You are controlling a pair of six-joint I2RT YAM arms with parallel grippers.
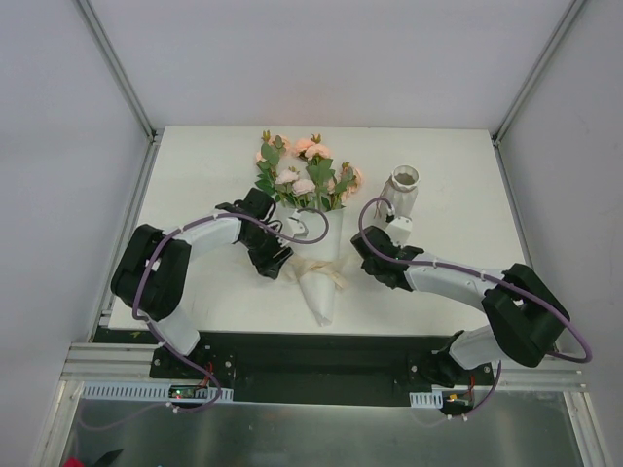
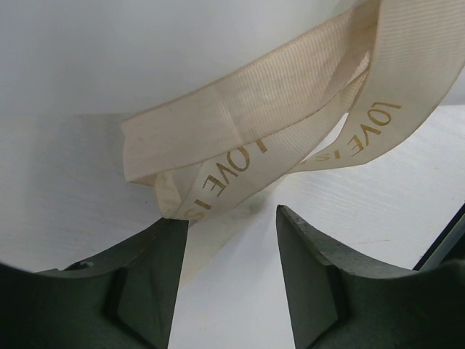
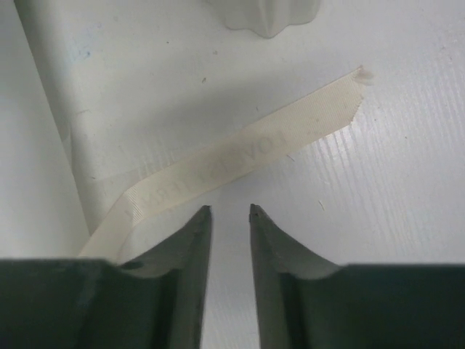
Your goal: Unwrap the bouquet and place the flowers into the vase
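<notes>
The bouquet lies mid-table, a white paper cone [image 1: 321,282] tied with a cream ribbon bow [image 1: 313,267], and the flowers [image 1: 307,175] fan out toward the far side. The vase [image 1: 402,190] stands upright to its right. My left gripper [image 1: 282,255] sits at the cone's left side and is open. In the left wrist view, ribbon loops [image 2: 290,109] printed with gold letters hang just past my left gripper [image 2: 232,214], one ribbon end brushing the left fingertip. My right gripper [image 1: 368,255] sits right of the bow. The right gripper [image 3: 230,209] stands slightly open and holds nothing, and a ribbon tail [image 3: 240,156] lies flat beyond it.
The vase's base [image 3: 269,14] shows at the top of the right wrist view, close ahead of that gripper. White walls with metal frame posts [image 1: 122,68] enclose the table [image 1: 195,156] on three sides.
</notes>
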